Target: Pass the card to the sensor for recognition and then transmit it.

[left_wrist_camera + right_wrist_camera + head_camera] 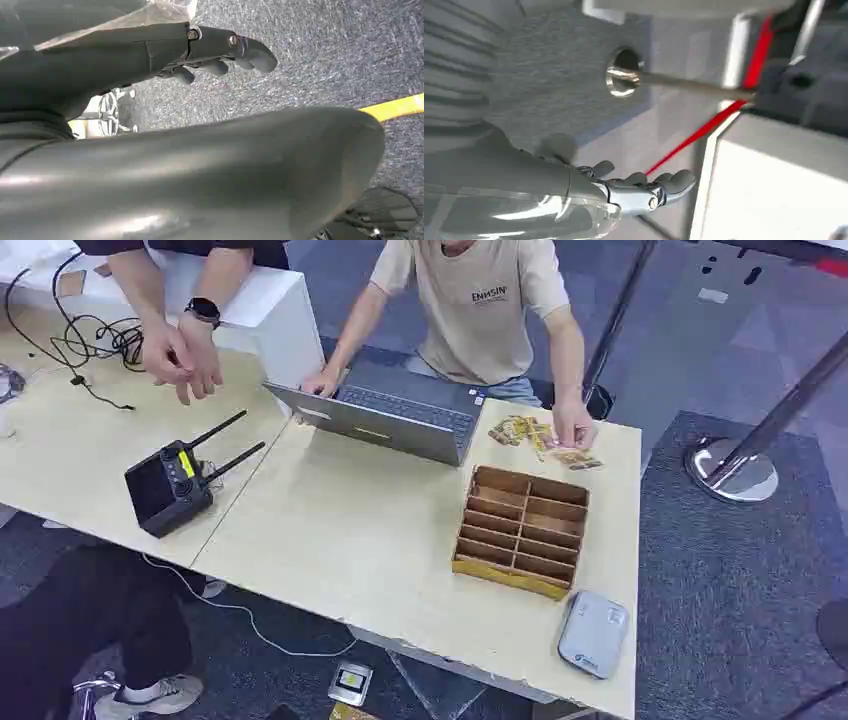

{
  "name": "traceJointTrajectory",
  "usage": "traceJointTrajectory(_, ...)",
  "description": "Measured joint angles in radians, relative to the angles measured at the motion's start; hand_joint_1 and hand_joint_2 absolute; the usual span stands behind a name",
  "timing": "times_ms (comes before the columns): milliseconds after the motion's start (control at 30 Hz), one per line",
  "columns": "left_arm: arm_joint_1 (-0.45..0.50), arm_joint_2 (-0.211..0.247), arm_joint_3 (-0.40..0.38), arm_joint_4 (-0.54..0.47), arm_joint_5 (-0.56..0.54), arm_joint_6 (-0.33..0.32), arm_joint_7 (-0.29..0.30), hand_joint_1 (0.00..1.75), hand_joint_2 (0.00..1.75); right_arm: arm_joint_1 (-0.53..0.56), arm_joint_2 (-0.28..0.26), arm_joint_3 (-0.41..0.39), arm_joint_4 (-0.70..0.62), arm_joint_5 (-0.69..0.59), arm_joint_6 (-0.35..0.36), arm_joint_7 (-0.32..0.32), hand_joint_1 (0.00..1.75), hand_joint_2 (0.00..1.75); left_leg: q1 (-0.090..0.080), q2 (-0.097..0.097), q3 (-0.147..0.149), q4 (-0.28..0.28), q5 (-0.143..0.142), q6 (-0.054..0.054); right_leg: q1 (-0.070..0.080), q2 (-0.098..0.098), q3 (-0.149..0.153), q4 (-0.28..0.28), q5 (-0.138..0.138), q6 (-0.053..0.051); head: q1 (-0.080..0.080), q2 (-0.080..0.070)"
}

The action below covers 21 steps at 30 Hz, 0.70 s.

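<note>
Plywood table (340,540): laptop (390,418) at far edge, wooden divider tray (520,530) beside it, grey sensor (592,633) at near corner. Cards (535,438) on the table's far corner under a person's hand (572,425). Left hand (220,52) and right hand (644,190) hang, fingers slightly apart, holding nothing.

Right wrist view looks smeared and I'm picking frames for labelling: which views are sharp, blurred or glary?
Head view: evenly lit, sharp on the wooden organizer. Left wrist view: left hand in focus, sheen on the dark cover. Right wrist view: background motion-blurred, right hand glinting.
</note>
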Motion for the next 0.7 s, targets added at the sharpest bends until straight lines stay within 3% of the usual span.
traceJointTrajectory(300,-0.006,0.003,-0.022,0.002,-0.005,0.0,0.0,0.0,0.0,-0.046,-0.007,0.245,-0.204,0.139,-0.014,0.053,0.0,1.75,0.0,-0.001,0.0,0.0,0.0,0.0,0.0,-0.001,0.0,0.0,0.0,0.0,0.0,0.0)
traceJointTrajectory(700,-0.009,0.004,-0.048,0.005,-0.022,0.001,-0.005,0.0,0.0,-0.099,-0.03,0.517,-0.357,0.394,-0.016,0.108,0.0,1.75,0.0,-0.001,0.0,0.0,0.0,0.0,0.0,-0.002,0.0,0.0,0.0,0.0,0.0,0.0)
